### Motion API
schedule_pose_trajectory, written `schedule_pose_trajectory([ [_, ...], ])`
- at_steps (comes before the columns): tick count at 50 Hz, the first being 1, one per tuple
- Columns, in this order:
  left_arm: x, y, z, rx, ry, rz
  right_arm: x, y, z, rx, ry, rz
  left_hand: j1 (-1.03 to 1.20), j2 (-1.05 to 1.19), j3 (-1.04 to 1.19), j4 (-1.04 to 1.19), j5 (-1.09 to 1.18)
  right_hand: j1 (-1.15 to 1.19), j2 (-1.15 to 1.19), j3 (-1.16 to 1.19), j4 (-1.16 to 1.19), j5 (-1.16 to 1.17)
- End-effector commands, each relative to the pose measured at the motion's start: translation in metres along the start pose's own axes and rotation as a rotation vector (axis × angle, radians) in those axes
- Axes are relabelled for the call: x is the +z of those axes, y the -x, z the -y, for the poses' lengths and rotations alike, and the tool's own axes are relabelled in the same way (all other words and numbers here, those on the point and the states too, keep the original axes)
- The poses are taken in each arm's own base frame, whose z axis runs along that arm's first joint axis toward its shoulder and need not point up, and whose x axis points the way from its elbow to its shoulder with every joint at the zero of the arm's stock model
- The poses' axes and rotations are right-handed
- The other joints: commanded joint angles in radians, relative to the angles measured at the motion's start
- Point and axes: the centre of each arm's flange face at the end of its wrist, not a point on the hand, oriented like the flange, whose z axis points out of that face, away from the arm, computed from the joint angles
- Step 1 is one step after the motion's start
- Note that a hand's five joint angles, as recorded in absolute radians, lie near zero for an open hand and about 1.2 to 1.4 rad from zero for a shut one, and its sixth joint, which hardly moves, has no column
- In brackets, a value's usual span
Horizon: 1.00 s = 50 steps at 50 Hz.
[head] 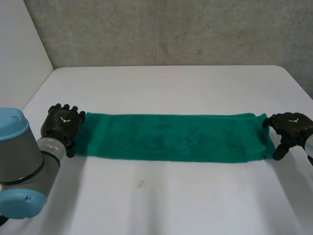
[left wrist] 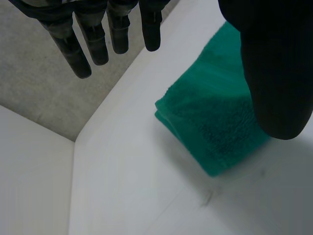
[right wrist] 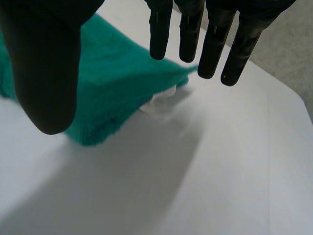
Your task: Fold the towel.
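Head view: left hand (head: 62, 125), right hand (head: 289, 129) flank towel (head: 171, 137).

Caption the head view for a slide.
Long folded green towel on white table, left hand and right hand open at its ends.

Head view: left arm (head: 22, 166) cut off by the edge at 8 o'clock; right hand (head: 289, 131) loses its wrist past the edge at 3 o'clock. Left hand (head: 62, 125) sits at the towel's (head: 171, 137) 9 o'clock end, contact not discernible. Dark speck (head: 141, 184) on the table (head: 171, 88), 6 o'clock of the towel, too small to identify. Wrist views: each thumb masks part of the towel, which runs out of frame. Pale patch (right wrist: 164, 103) at the towel's corner by the right fingertips: label or not, cannot tell.
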Motion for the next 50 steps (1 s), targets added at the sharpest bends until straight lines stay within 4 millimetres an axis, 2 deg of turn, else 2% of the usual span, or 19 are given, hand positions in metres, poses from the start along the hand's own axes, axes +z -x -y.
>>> schedule_pose_trajectory([
  [1,-0.002,0.001,0.003,-0.075,-0.011,0.004,0.015,-0.006,-0.016,0.002,0.016,-0.015,-0.027,-0.004,-0.016,-0.009,-0.019,0.261,0.218,0.208,0.207,0.218],
  [4,-0.002,0.001,0.002,-0.075,-0.007,0.004,0.017,-0.006,-0.018,0.005,0.020,-0.014,-0.030,-0.007,-0.018,-0.012,-0.022,0.378,0.335,0.325,0.325,0.336],
  [7,-0.003,0.000,0.002,-0.074,-0.007,0.002,0.020,-0.008,-0.019,0.012,0.021,-0.017,-0.030,-0.007,-0.018,-0.012,-0.022,0.776,0.734,0.724,0.723,0.734],
  [8,-0.003,0.000,0.002,-0.074,-0.006,0.001,0.021,-0.010,-0.018,0.013,0.019,-0.023,-0.030,-0.007,-0.018,-0.012,-0.022,1.042,1.000,0.989,0.989,1.000],
  [9,-0.003,0.000,0.002,-0.074,-0.006,0.001,0.021,-0.011,-0.018,0.015,0.020,-0.024,-0.030,-0.007,-0.018,-0.012,-0.022,1.082,1.039,1.029,1.028,1.039],
  [21,-0.008,0.004,0.006,-0.076,-0.022,0.010,0.023,-0.052,-0.021,0.029,0.037,-0.161,-0.036,-0.012,-0.024,-0.018,-0.028,1.082,1.039,1.029,1.029,1.040],
  [23,-0.008,0.004,0.006,-0.076,-0.022,0.010,0.023,-0.081,-0.022,0.032,0.048,-0.251,-0.033,-0.010,-0.021,-0.015,-0.025,1.082,1.039,1.029,1.029,1.040],
  [26,-0.009,0.003,0.006,-0.077,-0.019,0.008,0.025,-0.106,-0.022,0.035,0.048,-0.311,-0.036,-0.012,-0.024,-0.018,-0.028,1.082,1.039,1.029,1.029,1.040],
  [27,-0.009,0.003,0.005,-0.075,-0.018,0.007,0.025,-0.109,-0.024,0.040,0.054,-0.314,-0.036,-0.012,-0.024,-0.018,-0.028,1.082,1.039,1.029,1.029,1.040],
  [28,-0.009,0.003,0.005,-0.075,-0.017,0.006,0.025,-0.109,-0.025,0.045,0.059,-0.311,-0.036,-0.012,-0.024,-0.018,-0.028,1.082,1.039,1.029,1.029,1.040],
  [30,-0.010,0.002,0.004,-0.075,-0.014,0.005,0.023,-0.104,-0.029,0.059,0.086,-0.270,-0.036,-0.012,-0.024,-0.018,-0.028,0.610,0.567,0.557,0.556,0.567],
  [31,-0.010,0.002,0.004,-0.075,-0.013,0.004,0.023,-0.103,-0.029,0.059,0.086,-0.270,-0.036,-0.012,-0.024,-0.018,-0.028,0.607,0.565,0.555,0.554,0.565],
  [32,-0.010,0.002,0.004,-0.074,-0.014,0.003,0.021,-0.100,-0.030,0.071,0.092,-0.249,-0.036,-0.012,-0.024,-0.018,-0.028,0.494,0.451,0.441,0.441,0.452],
  [34,-0.011,0.001,0.004,-0.074,-0.013,0.001,0.016,-0.087,-0.026,0.097,0.076,-0.177,-0.039,-0.015,-0.027,-0.021,-0.031,0.434,0.392,0.382,0.381,0.392],
  [36,-0.011,0.001,0.004,-0.074,-0.013,0.001,0.001,-0.075,-0.009,0.122,-0.012,-0.112,-0.039,-0.015,-0.027,-0.021,-0.031,0.308,0.266,0.256,0.255,0.266],
  [40,-0.012,0.000,0.004,-0.073,-0.013,-0.002,-0.012,-0.065,0.003,0.139,-0.089,-0.068,-0.039,-0.015,-0.027,-0.021,-0.031,0.273,0.230,0.220,0.220,0.231],
  [50,-0.014,-0.002,0.001,-0.074,-0.006,-0.010,-0.012,-0.062,-0.004,0.147,-0.084,-0.054,-0.042,-0.018,-0.030,-0.024,-0.034,0.237,0.195,0.185,0.184,0.195],
])
